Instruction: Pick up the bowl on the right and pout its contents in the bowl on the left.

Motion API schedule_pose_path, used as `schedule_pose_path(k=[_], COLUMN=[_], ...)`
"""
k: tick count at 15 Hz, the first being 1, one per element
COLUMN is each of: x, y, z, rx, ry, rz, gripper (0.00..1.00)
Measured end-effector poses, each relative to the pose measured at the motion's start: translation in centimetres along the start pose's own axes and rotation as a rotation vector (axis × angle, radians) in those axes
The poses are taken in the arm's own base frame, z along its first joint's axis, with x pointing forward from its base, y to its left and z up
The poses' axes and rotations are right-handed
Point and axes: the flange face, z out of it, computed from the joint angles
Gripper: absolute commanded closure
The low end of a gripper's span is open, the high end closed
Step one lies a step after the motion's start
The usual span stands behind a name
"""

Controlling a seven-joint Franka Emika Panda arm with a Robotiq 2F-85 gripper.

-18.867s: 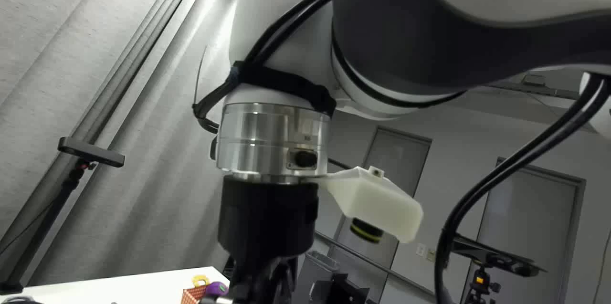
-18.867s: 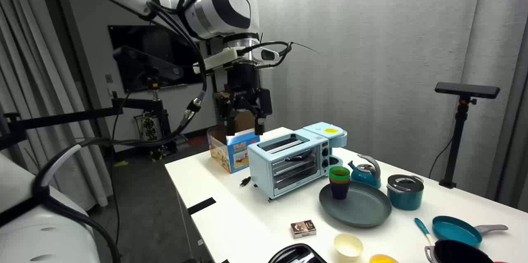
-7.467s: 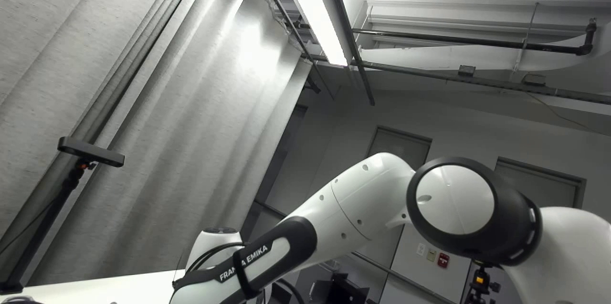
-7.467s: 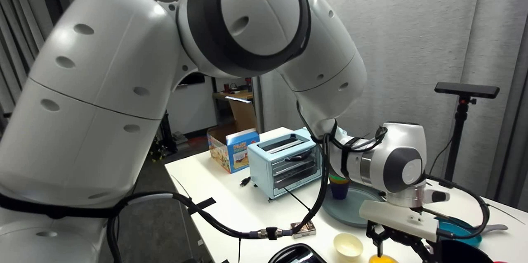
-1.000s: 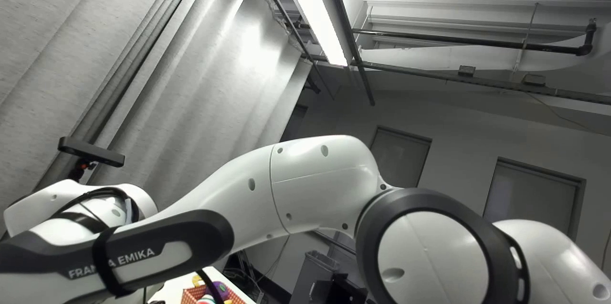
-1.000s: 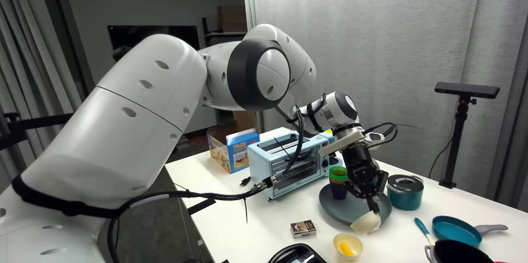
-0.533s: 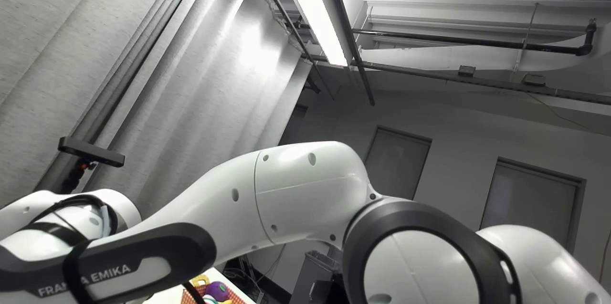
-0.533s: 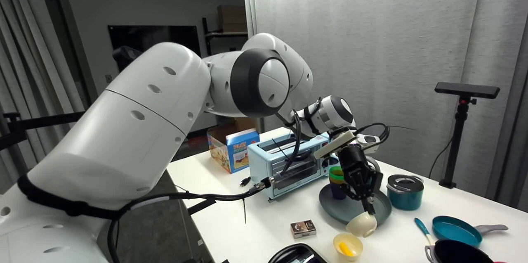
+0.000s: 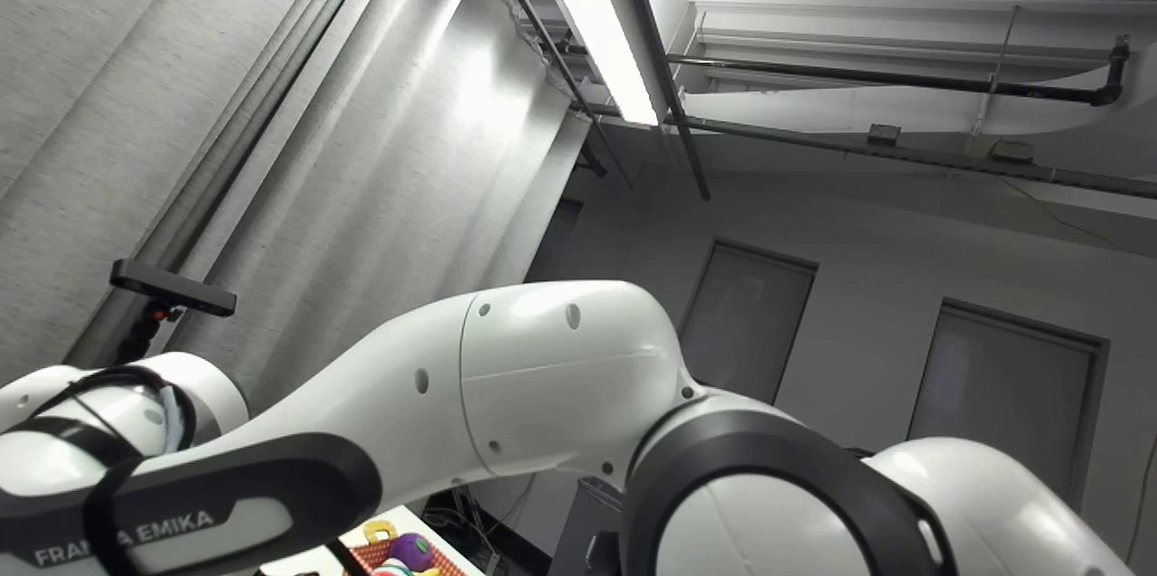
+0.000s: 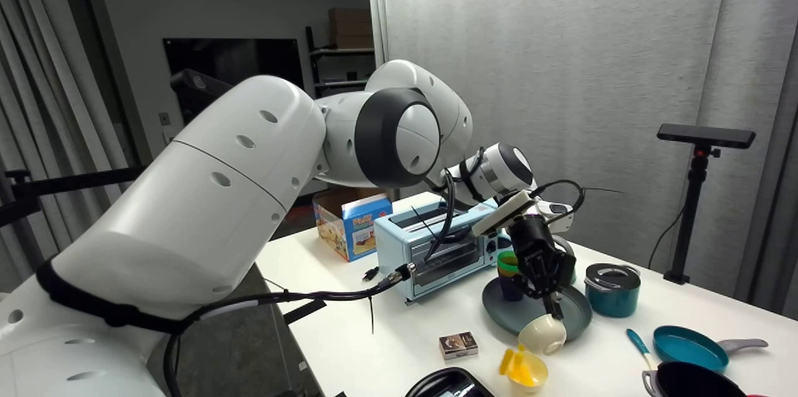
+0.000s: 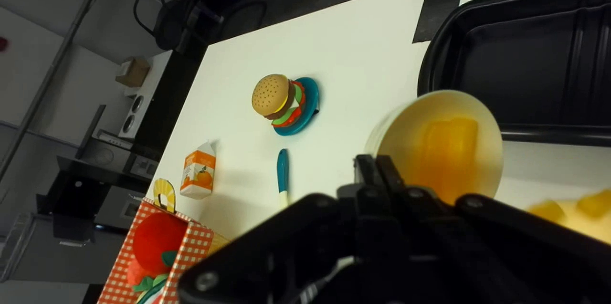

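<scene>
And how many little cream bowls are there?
2. The held bowl is tipped, in the gripper; the lower bowl stands on the white table with yellow pieces in it. Others could be hidden behind the arm.

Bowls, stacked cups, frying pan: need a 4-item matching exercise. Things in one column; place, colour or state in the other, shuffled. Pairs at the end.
In an exterior view:

Things
1. held bowl
2. lower bowl
3. stacked cups
4. frying pan

Place, colour or state
A. on the gray plate
B. tipped, gripped by the hand
C. teal and gray
D. yellow contents in it and at its rim

Pairs: 1-B; 2-D; 3-A; 4-C
</scene>
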Motion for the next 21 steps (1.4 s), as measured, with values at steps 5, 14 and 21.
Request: schedule_pose_path(k=[5, 14, 21], x=[0.4, 0.7, 0.6], y=[0.0, 0.6, 0.2], z=[-0.2, -0.4, -1.8], rx=[-0.004, -0.091, -0.204], ry=[-0.012, -0.061, -0.056], rz=[0.010, 0.060, 0.107], gripper=[0.99, 0.99, 0.99])
